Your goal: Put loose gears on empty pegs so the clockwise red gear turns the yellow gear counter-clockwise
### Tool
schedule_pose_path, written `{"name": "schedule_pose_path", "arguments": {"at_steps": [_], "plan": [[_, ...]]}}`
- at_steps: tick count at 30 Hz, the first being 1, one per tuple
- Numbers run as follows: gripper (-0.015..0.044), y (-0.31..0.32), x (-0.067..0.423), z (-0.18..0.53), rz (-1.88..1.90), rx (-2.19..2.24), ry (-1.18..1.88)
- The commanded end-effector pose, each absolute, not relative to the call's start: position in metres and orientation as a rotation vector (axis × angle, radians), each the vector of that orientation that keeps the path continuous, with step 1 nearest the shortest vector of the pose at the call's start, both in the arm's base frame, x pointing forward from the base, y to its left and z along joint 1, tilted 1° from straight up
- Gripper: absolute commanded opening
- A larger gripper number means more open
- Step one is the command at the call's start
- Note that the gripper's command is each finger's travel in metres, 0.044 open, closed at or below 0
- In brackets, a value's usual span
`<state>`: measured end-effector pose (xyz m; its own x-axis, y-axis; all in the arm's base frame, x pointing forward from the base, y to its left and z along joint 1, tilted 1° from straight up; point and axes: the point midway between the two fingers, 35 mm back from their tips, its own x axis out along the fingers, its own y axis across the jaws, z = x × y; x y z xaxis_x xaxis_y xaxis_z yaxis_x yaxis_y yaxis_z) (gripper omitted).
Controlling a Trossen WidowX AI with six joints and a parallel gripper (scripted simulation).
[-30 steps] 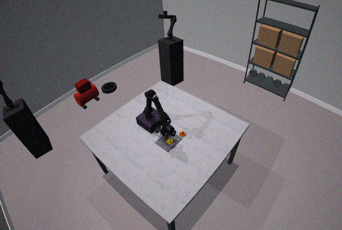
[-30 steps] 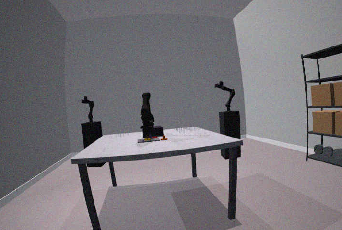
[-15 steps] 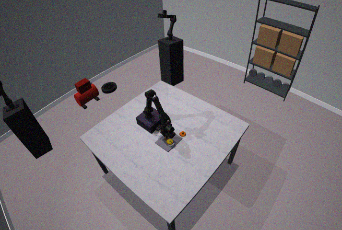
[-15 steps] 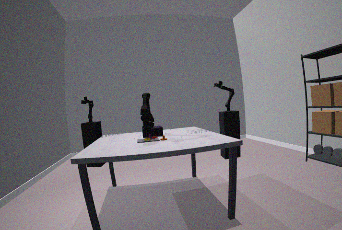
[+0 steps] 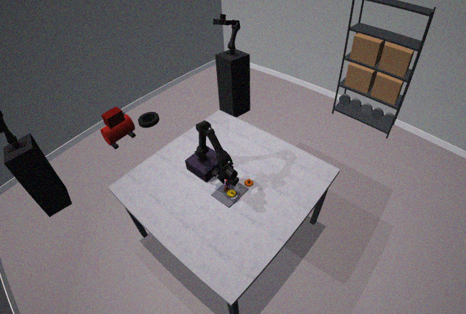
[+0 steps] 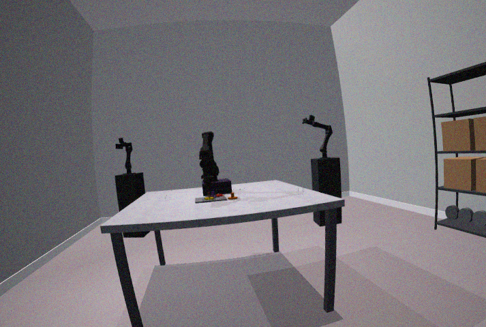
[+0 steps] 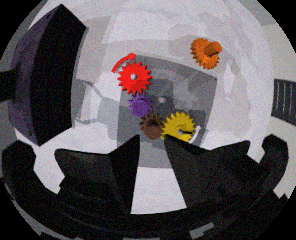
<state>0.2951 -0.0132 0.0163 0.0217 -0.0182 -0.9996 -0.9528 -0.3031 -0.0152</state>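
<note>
The grey board bears the red gear and the yellow gear. A small purple gear stands beside the red gear on the board. A brown gear lies between purple and yellow, its teeth close to both. Whether it sits flat is not clear. My gripper is slightly open, its fingertips apart on either side of the brown gear's handle and holding nothing. An empty peg shows right of the purple gear. An orange gear with a handle stands on the table.
The board lies on the marbled table, in front of the arm's dark base box. The orange gear stands just off the board's edge. Two other arms on black pedestals stand beyond the table.
</note>
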Motion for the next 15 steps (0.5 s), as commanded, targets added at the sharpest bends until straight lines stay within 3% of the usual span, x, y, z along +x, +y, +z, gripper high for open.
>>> {"name": "schedule_pose_path", "arguments": {"at_steps": [1,3,8,15], "plan": [[0.0140,-0.013,0.298,0.037,1.404,-1.481,1.026],[0.0140,-0.013,0.298,0.037,1.404,-1.481,1.026],[0.0271,-0.012,0.292,0.079,1.397,-1.474,1.034],[0.0440,-0.012,0.292,0.079,1.397,-1.474,1.034]]}}
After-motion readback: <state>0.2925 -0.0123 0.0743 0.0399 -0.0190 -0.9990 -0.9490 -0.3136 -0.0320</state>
